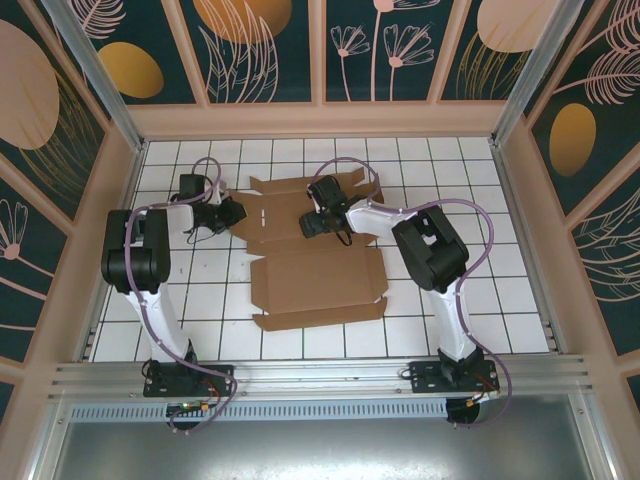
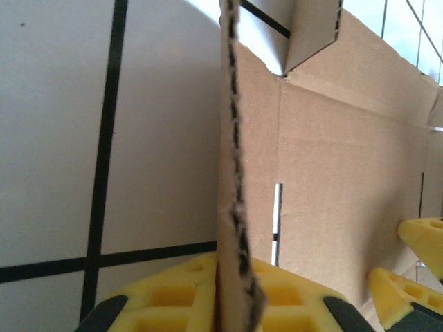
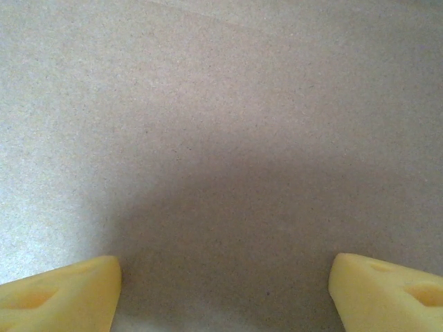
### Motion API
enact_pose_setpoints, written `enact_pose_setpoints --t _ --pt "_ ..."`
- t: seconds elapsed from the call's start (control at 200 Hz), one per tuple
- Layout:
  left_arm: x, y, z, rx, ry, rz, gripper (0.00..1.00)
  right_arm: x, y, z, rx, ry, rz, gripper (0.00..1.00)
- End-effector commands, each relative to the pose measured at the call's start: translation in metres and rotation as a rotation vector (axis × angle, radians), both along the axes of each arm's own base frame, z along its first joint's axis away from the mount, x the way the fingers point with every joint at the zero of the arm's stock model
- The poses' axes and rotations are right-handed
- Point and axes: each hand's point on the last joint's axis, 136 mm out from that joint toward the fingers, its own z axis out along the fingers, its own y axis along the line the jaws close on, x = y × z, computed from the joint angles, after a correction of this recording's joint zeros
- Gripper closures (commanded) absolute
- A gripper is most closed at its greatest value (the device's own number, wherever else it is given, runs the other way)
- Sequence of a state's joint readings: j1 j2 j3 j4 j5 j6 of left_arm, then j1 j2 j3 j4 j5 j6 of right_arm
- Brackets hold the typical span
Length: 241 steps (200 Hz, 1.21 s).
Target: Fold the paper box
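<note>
The left gripper pinches a ten-o'clock flap of the paper box; the right gripper gapes over it. The box is mostly flat, folding barely begun.

Both right fingertips run off the bottom corners. The paper box has a blurred flap edge at bottom centre.

White tiled bench with dark grout lines, extending on every side of the left claw and right claw. Beyond both claws: wall panels, dark teal with pale plant outlines and orange discs, framed in light wood. Behind the claws: aluminium rail.
</note>
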State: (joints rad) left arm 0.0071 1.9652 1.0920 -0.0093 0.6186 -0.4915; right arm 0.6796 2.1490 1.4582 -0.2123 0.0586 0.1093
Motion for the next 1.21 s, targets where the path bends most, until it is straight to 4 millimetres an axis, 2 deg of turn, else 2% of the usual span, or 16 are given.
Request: enact_pose_setpoints --t 0.0,0.075,0.225,0.43,0.58,0.706,0.846,0.946,1.061,1.201 --pt "0.005 -0.003 0.026 0.049 -0.035 -0.003 0.90 -0.054 -0.031 -0.072 -0.112 0.262 0.008 0.20" --pt "0.005 -0.004 0.028 0.105 -0.019 0.009 0.91 -0.054 -0.031 -0.072 -0.108 0.261 0.006 0.20" --pt "0.005 -0.021 0.029 0.207 0.026 -0.001 0.91 -0.052 -0.032 -0.071 -0.114 0.254 -0.001 0.20" --pt "0.010 -0.030 0.029 0.391 0.073 0.035 0.90 -0.050 -0.034 -0.070 -0.117 0.249 -0.016 0.20" --pt "0.012 -0.055 0.036 0.430 0.070 0.007 0.86 -0.050 -0.035 -0.069 -0.118 0.245 -0.019 0.20" --pt "0.012 -0.076 0.032 0.470 0.082 -0.025 0.75 -0.049 -0.036 -0.068 -0.116 0.242 -0.023 0.20" --pt "0.010 -0.093 0.018 0.635 0.114 -0.064 0.73 -0.050 -0.036 -0.068 -0.117 0.244 -0.025 0.20" --pt "0.013 -0.101 0.018 0.758 0.113 -0.060 0.70 -0.050 -0.036 -0.067 -0.114 0.243 -0.029 0.20" --pt "0.018 -0.109 0.022 0.752 0.103 -0.044 0.73 -0.049 -0.038 -0.066 -0.114 0.243 -0.032 0.20" --pt "0.021 -0.106 0.032 0.761 0.083 -0.036 0.83 -0.049 -0.039 -0.065 -0.113 0.242 -0.034 0.20"
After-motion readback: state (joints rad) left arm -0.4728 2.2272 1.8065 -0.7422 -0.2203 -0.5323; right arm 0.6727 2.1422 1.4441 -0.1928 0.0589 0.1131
